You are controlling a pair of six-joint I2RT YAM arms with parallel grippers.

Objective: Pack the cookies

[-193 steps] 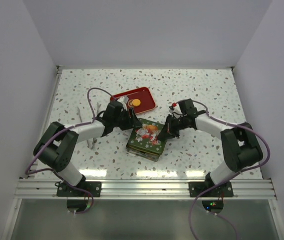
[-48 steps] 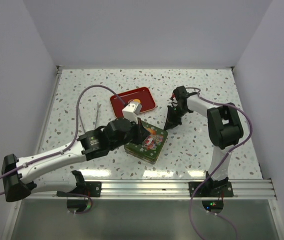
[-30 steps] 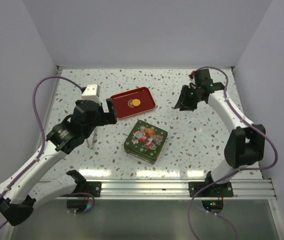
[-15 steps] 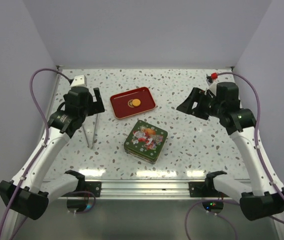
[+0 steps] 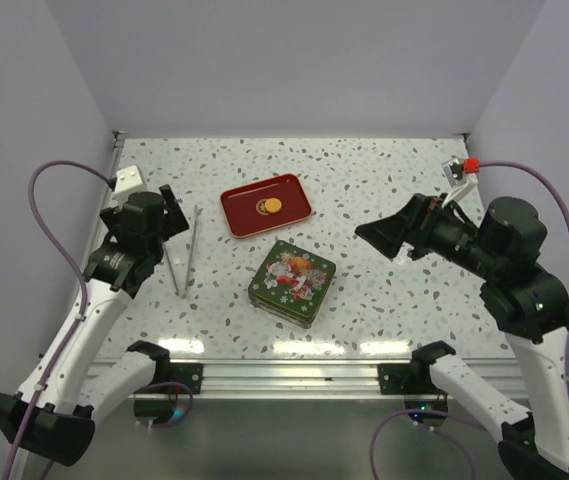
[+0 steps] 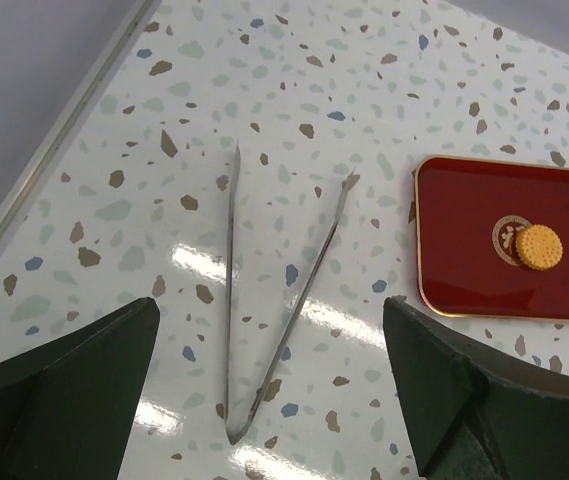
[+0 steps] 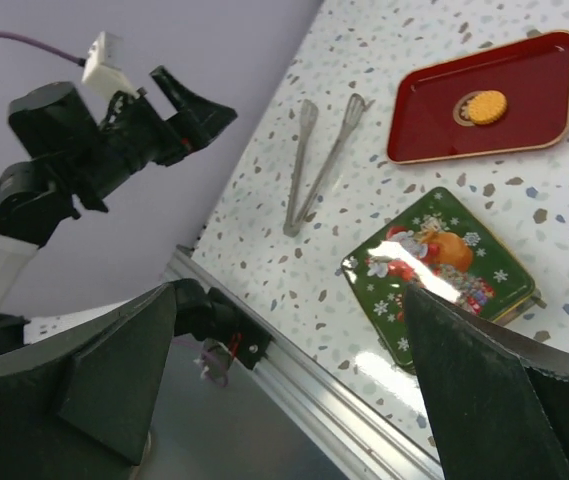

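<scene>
One round orange cookie (image 5: 273,206) (image 6: 539,246) (image 7: 485,105) lies on the red tray (image 5: 289,190) (image 6: 464,270) (image 7: 534,70), partly over a dark round mark. The green Christmas tin (image 5: 292,282) (image 7: 444,275) sits closed at the table's middle, so any cookies inside are hidden. My left gripper (image 5: 167,212) (image 6: 269,310) is open and empty, raised over the metal tongs (image 5: 182,252) (image 6: 264,320) (image 7: 319,165) left of the tray. My right gripper (image 5: 382,236) (image 7: 289,290) hangs open and empty, high to the right of the tin.
The tongs lie flat between the tray and the left wall (image 5: 84,200). The aluminium rail (image 5: 284,375) (image 7: 364,410) runs along the near edge. My left arm (image 7: 94,140) shows in the right wrist view. Walls enclose three sides.
Both arms have drawn back and up, the left toward the left wall and the right toward the far right. The right jaws have spread wide. Tin, tray and cookie have not moved.
</scene>
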